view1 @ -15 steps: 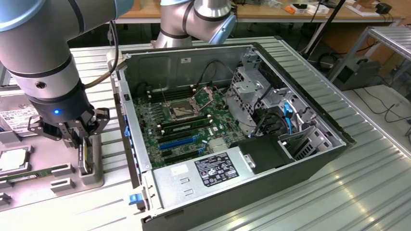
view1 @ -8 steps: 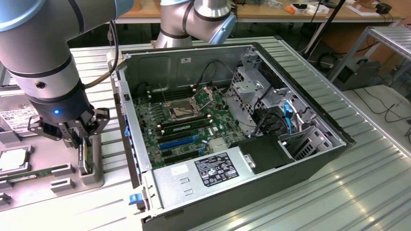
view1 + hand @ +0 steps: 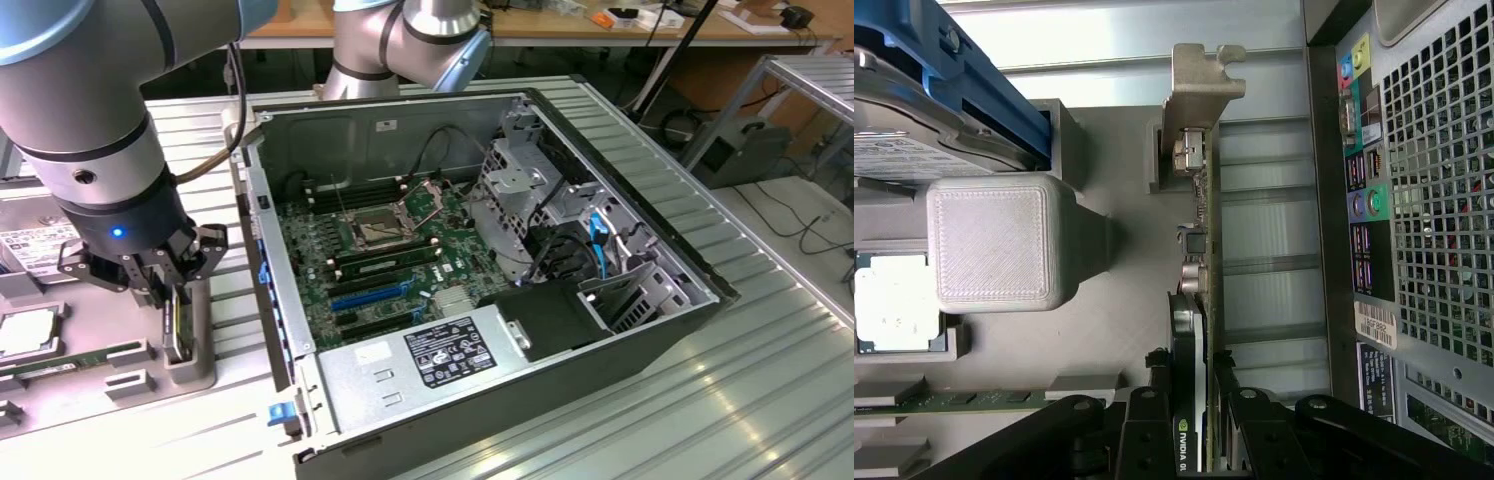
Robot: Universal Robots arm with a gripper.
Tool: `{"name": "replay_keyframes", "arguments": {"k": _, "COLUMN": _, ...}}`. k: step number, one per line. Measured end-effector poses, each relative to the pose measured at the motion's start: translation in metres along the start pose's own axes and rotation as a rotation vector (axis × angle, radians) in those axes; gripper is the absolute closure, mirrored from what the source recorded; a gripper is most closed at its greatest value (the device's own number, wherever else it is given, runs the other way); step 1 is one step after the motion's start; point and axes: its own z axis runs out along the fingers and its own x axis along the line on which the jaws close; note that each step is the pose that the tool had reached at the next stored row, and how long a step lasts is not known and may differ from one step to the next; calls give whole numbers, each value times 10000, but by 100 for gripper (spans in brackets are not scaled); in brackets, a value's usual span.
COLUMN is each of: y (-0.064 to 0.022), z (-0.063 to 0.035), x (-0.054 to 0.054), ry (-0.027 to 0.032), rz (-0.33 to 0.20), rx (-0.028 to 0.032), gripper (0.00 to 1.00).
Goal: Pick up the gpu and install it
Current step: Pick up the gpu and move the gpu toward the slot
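The gpu (image 3: 175, 328) stands on edge in a slot of a grey holder block (image 3: 196, 372) at the exterior view's left, outside the computer case. My gripper (image 3: 170, 292) reaches down over it with a finger on each face of the card. In the wrist view the gpu (image 3: 1199, 250) shows edge-on, its silvery bracket (image 3: 1199, 85) at the far end. My gripper (image 3: 1194, 425) is shut on the card's near end, which still sits in the holder. The open case shows the green motherboard (image 3: 387, 255) with blue expansion slots (image 3: 371, 296).
The black computer case (image 3: 641, 335) lies open on a ribbed metal table (image 3: 747, 400); its rear port panel (image 3: 1434, 200) is close beside the card. On the grey tray sit a hard drive (image 3: 914, 150), a processor (image 3: 894, 310) and a green memory stick (image 3: 80, 358).
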Motion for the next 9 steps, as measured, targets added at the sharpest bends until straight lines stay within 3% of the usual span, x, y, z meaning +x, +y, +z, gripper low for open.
{"name": "replay_keyframes", "arguments": {"k": 9, "y": 7, "z": -135, "x": -3, "ry": 10, "rz": 1, "rx": 1, "gripper": 73}}
